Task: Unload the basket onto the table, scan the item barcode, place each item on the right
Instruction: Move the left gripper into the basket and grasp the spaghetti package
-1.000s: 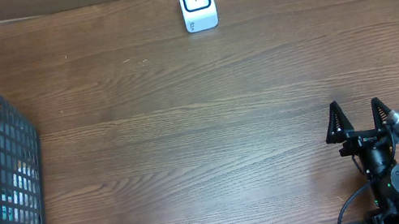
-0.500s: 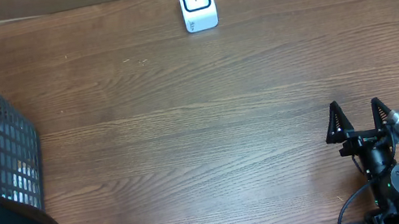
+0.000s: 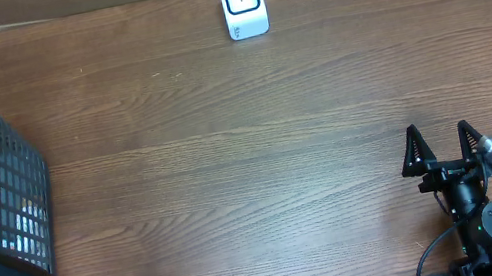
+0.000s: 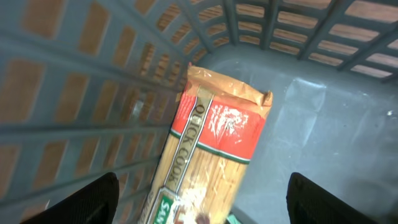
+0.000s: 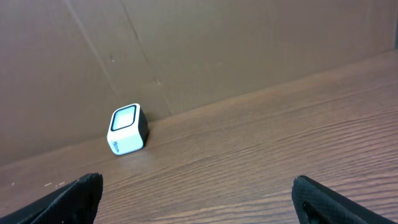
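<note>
One pasta packet [image 4: 214, 143] in the basket [image 3: 21, 188] at the left edge of the table [image 3: 230, 161], beneath the parted jaws of the left gripper [image 4: 202, 190]. Right gripper [image 3: 442, 146] spread wide by the front right corner.

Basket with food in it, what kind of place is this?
Probably a pretend shop checkout, not a real store: a grey shopping basket holds a pasta packet, and a small white scanner stands on a wooden table with cardboard behind.

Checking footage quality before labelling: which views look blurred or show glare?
Left wrist: the basket wall is smeared by blur, the quick-cook pasta packet soft but readable, with glare on its film. Overhead and right wrist: sharp and evenly lit, the scanner crisp.
</note>
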Available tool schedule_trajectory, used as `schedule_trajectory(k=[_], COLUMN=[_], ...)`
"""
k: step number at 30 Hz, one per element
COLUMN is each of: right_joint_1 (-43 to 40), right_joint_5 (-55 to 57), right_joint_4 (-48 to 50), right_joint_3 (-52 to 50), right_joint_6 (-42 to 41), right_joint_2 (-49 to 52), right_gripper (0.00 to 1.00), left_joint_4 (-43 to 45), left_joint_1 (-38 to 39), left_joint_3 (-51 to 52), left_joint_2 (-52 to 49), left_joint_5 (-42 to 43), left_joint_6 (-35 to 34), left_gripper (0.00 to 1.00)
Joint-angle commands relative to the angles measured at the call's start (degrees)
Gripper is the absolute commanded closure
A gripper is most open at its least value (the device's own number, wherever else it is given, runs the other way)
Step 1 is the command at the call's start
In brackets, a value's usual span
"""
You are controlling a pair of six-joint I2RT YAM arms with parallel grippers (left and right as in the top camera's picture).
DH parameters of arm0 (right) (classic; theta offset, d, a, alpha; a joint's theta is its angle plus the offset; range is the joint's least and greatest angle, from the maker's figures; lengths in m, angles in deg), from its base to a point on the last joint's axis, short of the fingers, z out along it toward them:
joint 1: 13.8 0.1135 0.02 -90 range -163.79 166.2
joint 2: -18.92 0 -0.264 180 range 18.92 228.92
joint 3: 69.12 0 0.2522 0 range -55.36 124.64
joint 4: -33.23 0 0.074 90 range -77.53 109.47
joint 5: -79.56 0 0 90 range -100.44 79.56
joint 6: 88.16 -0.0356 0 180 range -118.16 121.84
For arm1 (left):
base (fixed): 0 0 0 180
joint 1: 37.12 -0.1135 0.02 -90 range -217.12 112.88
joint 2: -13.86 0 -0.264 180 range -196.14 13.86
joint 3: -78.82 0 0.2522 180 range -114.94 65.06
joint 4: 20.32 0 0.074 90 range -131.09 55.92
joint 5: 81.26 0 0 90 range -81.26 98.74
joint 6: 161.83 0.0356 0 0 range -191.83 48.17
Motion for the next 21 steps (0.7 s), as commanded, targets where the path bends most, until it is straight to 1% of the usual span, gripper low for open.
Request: schedule_trajectory(k=[1, 3, 9, 12, 17, 20, 21], right_joint_1=[0.22, 0.22, 0.22, 0.22, 0.22, 0.22, 0.22], right_joint_5=[-0.09, -0.09, -0.09, -0.09, -0.09, -0.09, -0.09], right_joint_4=[0.37, 0.37, 0.37, 0.37, 0.37, 0.37, 0.37], right_joint_3=[-0.59, -0.59, -0.59, -0.59, -0.59, -0.59, -0.59], right_joint_6=[0.17, 0.2, 0.2, 0.2, 0.2, 0.17, 0.2], right_joint_2=[-0.26, -0.26, -0.26, -0.26, -0.26, -0.26, -0.26], right_gripper=[0.0, 0.0, 0.0, 0.0, 0.0, 0.0, 0.0], left_joint_4=[1.09, 1.92, 3.87, 4.26, 4.2, 3.78, 3.72], left_joint_1=[0.26, 0.24, -0.02, -0.15, -0.33, -0.33, -0.33], left_joint_3=[1.27, 1.27, 1.27, 1.27, 1.27, 1.27, 1.27], left_joint_2=[-3.19, -4.79, -9.62, -11.72, -15.1, -16.83, -17.16], left_joint_5=[0.09, -1.14, -1.25, -1.25, -1.25, -1.22, -1.22], left_joint_6=[4.5, 4.46, 4.76, 5.99, 5.95, 5.75, 5.66], left_gripper=[0.22, 0.22, 0.23, 0.23, 0.24, 0.3, 0.35])
